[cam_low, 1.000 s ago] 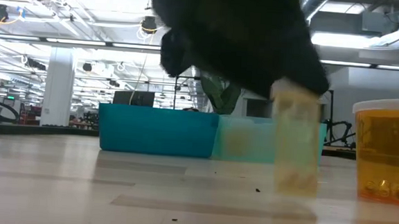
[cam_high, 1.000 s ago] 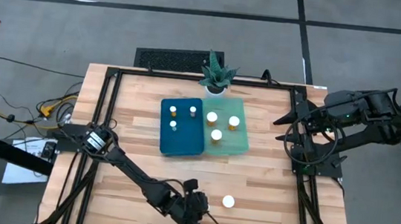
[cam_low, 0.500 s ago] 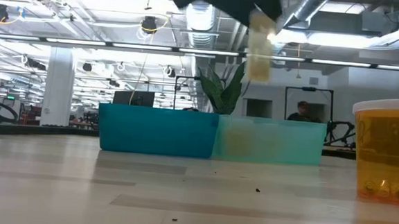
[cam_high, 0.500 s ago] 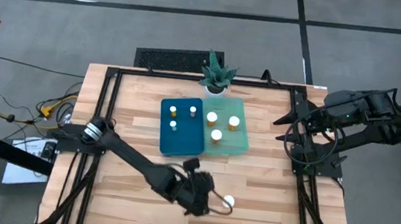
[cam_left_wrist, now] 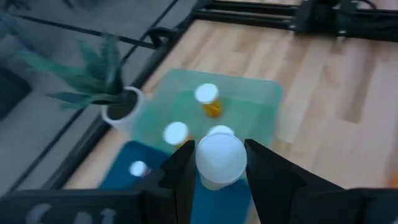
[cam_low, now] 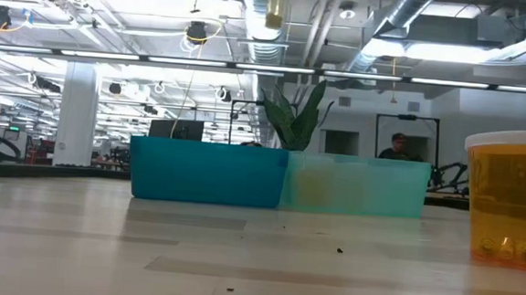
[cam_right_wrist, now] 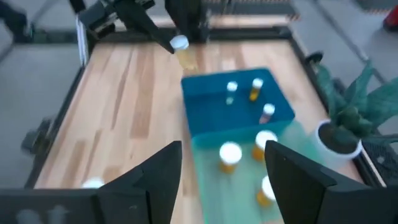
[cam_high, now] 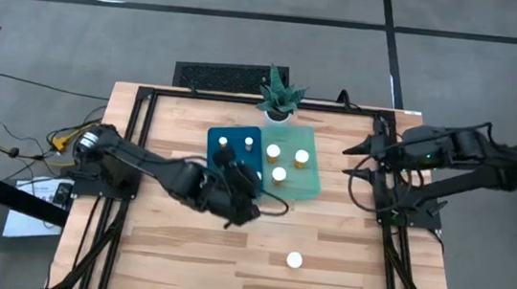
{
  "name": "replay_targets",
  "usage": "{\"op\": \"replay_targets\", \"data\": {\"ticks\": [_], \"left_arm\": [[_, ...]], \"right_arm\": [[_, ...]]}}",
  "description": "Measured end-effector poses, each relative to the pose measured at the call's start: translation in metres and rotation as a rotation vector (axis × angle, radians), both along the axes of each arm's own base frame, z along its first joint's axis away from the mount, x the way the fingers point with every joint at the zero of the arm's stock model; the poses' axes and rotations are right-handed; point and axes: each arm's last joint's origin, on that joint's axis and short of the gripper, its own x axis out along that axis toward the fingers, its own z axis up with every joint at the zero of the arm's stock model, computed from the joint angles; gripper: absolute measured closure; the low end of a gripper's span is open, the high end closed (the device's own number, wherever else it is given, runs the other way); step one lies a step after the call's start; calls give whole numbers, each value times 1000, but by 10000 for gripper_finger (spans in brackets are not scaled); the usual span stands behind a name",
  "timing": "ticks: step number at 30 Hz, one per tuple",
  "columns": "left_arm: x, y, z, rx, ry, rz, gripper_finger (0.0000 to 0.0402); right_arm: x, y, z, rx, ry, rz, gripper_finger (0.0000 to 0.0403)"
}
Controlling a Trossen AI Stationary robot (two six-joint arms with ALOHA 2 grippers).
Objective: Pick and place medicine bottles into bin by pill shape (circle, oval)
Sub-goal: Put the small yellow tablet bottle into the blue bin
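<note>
My left gripper [cam_high: 239, 174] is shut on an amber pill bottle with a white cap [cam_left_wrist: 221, 158]. It holds the bottle in the air over the near part of the blue bin [cam_high: 233, 185]; the bottle also shows in the right wrist view [cam_right_wrist: 180, 46] and high in the low view [cam_low: 276, 4]. The blue bin holds narrow-capped bottles [cam_high: 223, 143]. The green bin [cam_high: 304, 183] holds three wide-capped bottles [cam_high: 279, 175]. One bottle [cam_high: 294, 260] stands on the table near the front. My right gripper [cam_right_wrist: 221, 186] is open and empty at the table's right side. My left gripper pinches the bottle between its two fingers [cam_left_wrist: 183, 174], one on each side of its upper end by the white cap [cam_left_wrist: 221, 155]. The fingers come from above. The bottle is lifted clear, cap up, its amber body [cam_right_wrist: 185, 60] hanging below the cap.
A potted green plant [cam_high: 278, 97] stands just behind the two bins. Black frame rails [cam_high: 133, 151] run along the table's left and right sides. Bare wood [cam_high: 352, 260] lies in front of the bins around the lone bottle.
My left gripper has risen from the table's near edge and gone toward the far edge, carrying the bottle up, and now stands over the blue bin. My right arm has swung a little toward the bins.
</note>
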Motion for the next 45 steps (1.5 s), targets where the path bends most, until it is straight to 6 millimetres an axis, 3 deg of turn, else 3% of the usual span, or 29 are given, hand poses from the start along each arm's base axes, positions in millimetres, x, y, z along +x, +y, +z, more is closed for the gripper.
{"op": "replay_targets", "data": {"ticks": [3, 9, 15, 20, 27, 37, 45], "left_arm": [[-6, 16, 3, 16, 29, 19, 287], [-22, 45, -16, -50, -32, 35, 287], [-35, 68, -61, -104, -187, 17, 287], [-36, 86, -97, -158, -293, -14, 287], [-42, 105, -121, -151, -311, 27, 287], [-58, 124, -158, -207, -231, 36, 287], [-50, 131, -185, -218, -156, 20, 287]], "right_arm": [[-5, -7, -16, 15, -91, -49, 165], [-23, -17, -44, 88, -184, -161, 165], [-39, -21, -61, 114, -248, -215, 165], [-40, -23, -84, 114, -282, -229, 165], [-30, -23, -118, 109, -230, -226, 165], [-27, -25, -123, 104, -243, -243, 165], [-27, -27, -122, 102, -248, -261, 165]]}}
